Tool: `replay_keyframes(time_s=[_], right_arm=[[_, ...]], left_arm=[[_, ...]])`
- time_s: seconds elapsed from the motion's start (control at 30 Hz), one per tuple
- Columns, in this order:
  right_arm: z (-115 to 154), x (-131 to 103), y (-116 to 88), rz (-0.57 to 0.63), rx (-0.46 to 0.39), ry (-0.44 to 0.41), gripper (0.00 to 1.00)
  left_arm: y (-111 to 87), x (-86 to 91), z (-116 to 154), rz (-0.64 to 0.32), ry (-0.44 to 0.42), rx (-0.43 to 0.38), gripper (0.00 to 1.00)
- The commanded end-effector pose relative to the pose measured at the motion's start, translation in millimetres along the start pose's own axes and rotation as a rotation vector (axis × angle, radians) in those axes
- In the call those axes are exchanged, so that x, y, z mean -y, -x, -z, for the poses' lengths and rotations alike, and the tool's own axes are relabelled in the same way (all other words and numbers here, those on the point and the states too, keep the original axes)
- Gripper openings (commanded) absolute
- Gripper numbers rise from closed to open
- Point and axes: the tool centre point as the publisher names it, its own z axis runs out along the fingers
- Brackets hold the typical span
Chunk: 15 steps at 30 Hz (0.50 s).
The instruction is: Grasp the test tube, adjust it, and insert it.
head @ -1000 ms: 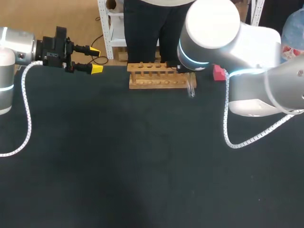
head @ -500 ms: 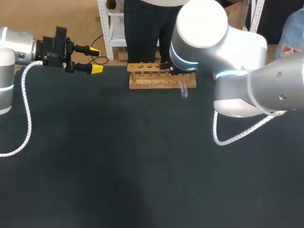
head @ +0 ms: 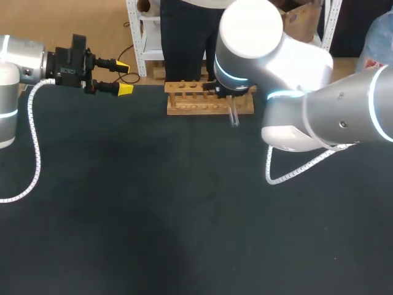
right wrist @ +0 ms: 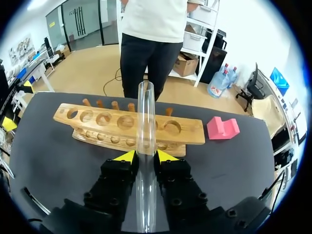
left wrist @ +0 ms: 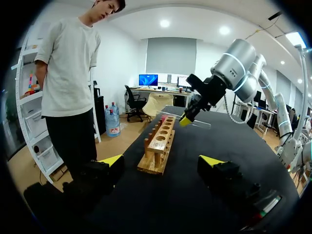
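A clear glass test tube (right wrist: 146, 114) stands between the yellow tips of my right gripper (right wrist: 145, 156), which is shut on it. The tube points toward the wooden rack (right wrist: 100, 121) and lies over its top row of holes. In the head view the tube's end (head: 233, 117) sticks out below my right arm, just in front of the rack (head: 190, 104) at the table's far edge. My left gripper (head: 123, 77) hangs open and empty at the far left corner. In the left wrist view, the rack (left wrist: 158, 144) lies ahead of my left gripper (left wrist: 163, 168), with the right gripper (left wrist: 186, 120) and tube (left wrist: 199, 124) above it.
A pink block (right wrist: 223, 128) lies on the dark table (head: 184, 215) just past the rack's right end. In the head view my right arm's big elbow (head: 252, 37) covers the rack's right part.
My right arm has moved left along the rack with the tube in its grip. The arm now hides the pink block in the head view. The left arm has kept still.
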Motion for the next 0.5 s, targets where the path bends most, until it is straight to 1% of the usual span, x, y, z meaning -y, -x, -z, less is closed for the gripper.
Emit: replay_keyframes(time_s=[0.03, 0.5], right_arm=[[-5.2, -1.9, 1.6, 0.001, -0.01, -0.002, 0.0], [-13.8, -5.0, -0.8, 0.006, -0.034, -0.002, 0.0]], left_arm=[[-0.4, 0.2, 0.2, -0.001, 0.001, 0.0, 1.0], [-0.4, 0.2, 0.2, -0.001, 0.001, 0.0, 1.0]])
